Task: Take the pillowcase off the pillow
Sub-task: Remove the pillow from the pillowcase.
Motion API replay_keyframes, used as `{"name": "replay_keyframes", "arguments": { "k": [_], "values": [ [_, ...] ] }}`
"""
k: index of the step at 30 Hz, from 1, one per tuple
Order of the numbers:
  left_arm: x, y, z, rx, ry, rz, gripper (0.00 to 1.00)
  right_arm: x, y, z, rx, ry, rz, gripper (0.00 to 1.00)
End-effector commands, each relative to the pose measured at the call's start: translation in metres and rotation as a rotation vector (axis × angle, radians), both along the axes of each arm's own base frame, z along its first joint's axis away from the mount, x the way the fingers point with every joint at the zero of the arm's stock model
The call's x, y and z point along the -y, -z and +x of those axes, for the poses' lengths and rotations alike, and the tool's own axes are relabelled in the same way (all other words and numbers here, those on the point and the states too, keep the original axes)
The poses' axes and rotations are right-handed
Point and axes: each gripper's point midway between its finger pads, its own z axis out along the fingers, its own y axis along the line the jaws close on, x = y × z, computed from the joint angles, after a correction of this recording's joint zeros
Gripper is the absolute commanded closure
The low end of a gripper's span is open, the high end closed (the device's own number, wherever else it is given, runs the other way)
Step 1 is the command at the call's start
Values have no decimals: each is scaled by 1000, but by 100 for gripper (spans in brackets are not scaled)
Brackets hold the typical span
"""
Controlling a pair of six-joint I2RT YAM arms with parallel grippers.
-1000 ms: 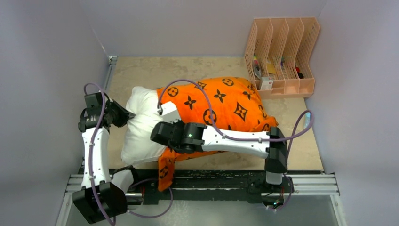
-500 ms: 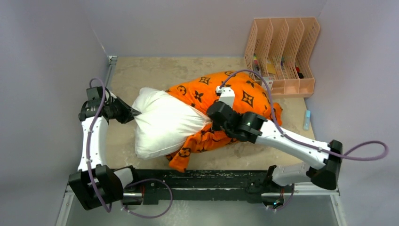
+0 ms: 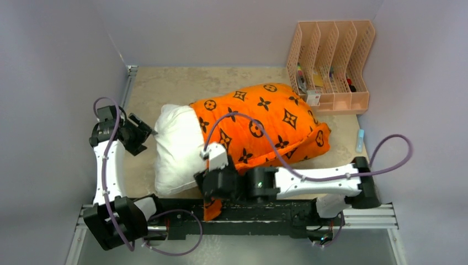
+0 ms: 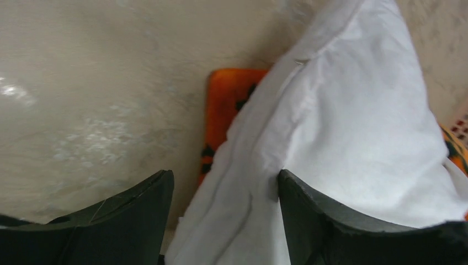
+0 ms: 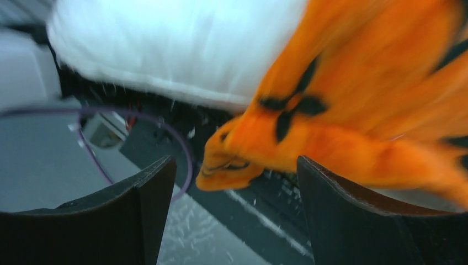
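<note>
The white pillow (image 3: pixel 175 149) lies across the table with its left end bare. The orange pillowcase (image 3: pixel 265 118) covers its right part, and a flap (image 3: pixel 214 205) hangs over the near edge. My left gripper (image 3: pixel 144 131) is open at the pillow's left corner. In the left wrist view the pillow's (image 4: pixel 342 127) corner lies loose between the spread fingers of the left gripper (image 4: pixel 225 187), beside a strip of pillowcase (image 4: pixel 226 105). My right gripper (image 3: pixel 205 185) is open by the hanging flap. In the right wrist view the right gripper (image 5: pixel 236 182) has the pillowcase (image 5: pixel 359 110) tip just ahead, ungripped, below the pillow (image 5: pixel 182 44).
A peach file rack (image 3: pixel 331 66) stands at the back right corner, close to the pillowcase. A small blue object (image 3: pixel 360 141) lies at the table's right side. The black rail (image 3: pixel 265 212) runs along the near edge under the right arm. Walls close in left and right.
Both grippers have opened. The left let go of the pillow corner. The right arm swung from the middle of the pillow back to the near edge by the flap, and the case settled.
</note>
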Motion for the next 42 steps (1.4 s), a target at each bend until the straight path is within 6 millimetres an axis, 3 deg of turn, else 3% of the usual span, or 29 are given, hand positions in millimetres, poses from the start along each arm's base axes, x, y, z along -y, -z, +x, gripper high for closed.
{"name": "replay_keyframes", "arguments": {
  "k": [1,3,6,8,11,12,15,17,19,23,29,32,37,39,42],
  "values": [
    [-44,-2,-29,-110,-204,187,30,7,20,-19,-2,124,-7,18],
    [-40,-6,-32,-70,-236,168,28,7,35,-21,-27,151,-19,17],
    [-38,-22,-41,-24,-243,191,26,22,47,-9,-27,290,-10,13],
    [-47,-28,-55,-62,-263,256,25,26,38,19,17,375,29,11],
    [-41,-32,-58,-58,-248,237,24,2,23,66,-35,324,86,13],
    [-38,-35,-57,-41,-244,226,23,0,17,80,-17,353,108,19],
    [-30,-46,-55,-13,-195,205,22,-7,-10,108,64,351,169,53],
    [-42,-53,-59,-40,-224,261,22,-25,-18,124,40,246,234,62],
    [-42,-64,-54,-3,-220,263,21,-27,-19,149,10,269,240,78],
    [-30,-78,-43,53,-170,207,20,-46,-35,187,31,247,238,88],
    [-26,-92,-37,120,-152,203,20,-46,-13,259,-50,285,217,93],
    [-21,-85,-36,165,-149,190,20,-48,-8,269,-38,266,195,92],
    [19,-70,-22,268,1,18,18,-48,24,272,-154,246,214,92],
    [39,-76,-10,343,69,-72,18,-49,27,271,-167,240,229,94],
    [43,-91,1,427,84,-89,17,-46,17,268,-141,236,269,93]
  ]
}}
